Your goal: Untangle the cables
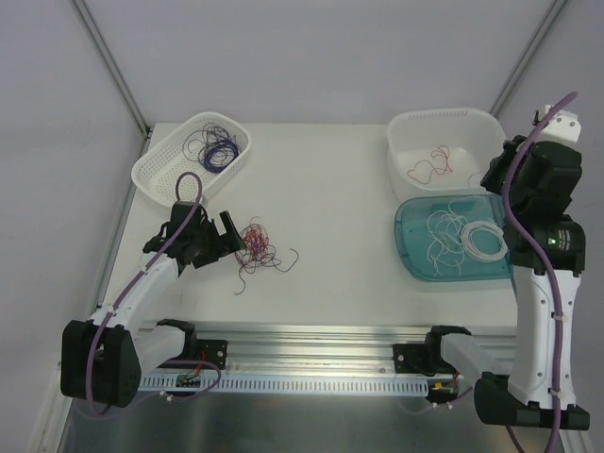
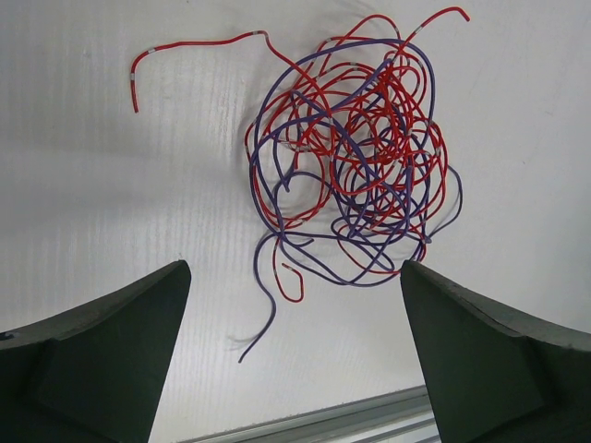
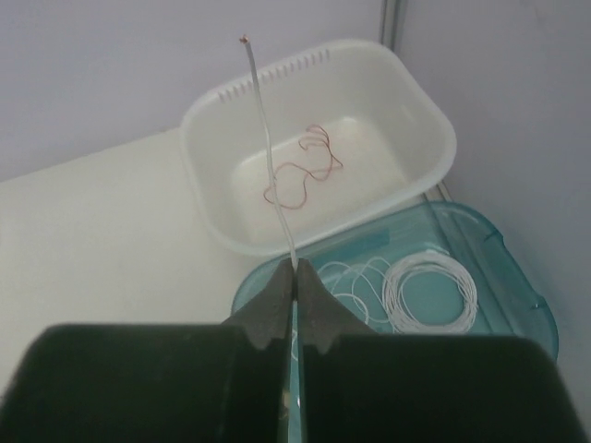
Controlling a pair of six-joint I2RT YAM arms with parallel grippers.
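A tangle of red and dark purple cables (image 1: 260, 247) lies on the white table left of centre, and it fills the left wrist view (image 2: 355, 166). My left gripper (image 1: 219, 241) is open and empty just left of the tangle, and its jaws (image 2: 294, 277) stand wide apart short of it. My right gripper (image 3: 296, 269) is shut on a thin white cable (image 3: 263, 129) that sticks out straight beyond its fingertips. It hovers over the teal tray (image 1: 412, 255) at the right (image 1: 495, 177).
The teal tray holds coiled white cables (image 1: 464, 236). A white basin (image 1: 406, 127) behind it holds a red cable (image 1: 429, 165). A white basket (image 1: 151, 175) at back left holds purple cables (image 1: 215, 149). An aluminium rail (image 1: 311, 363) runs along the near edge.
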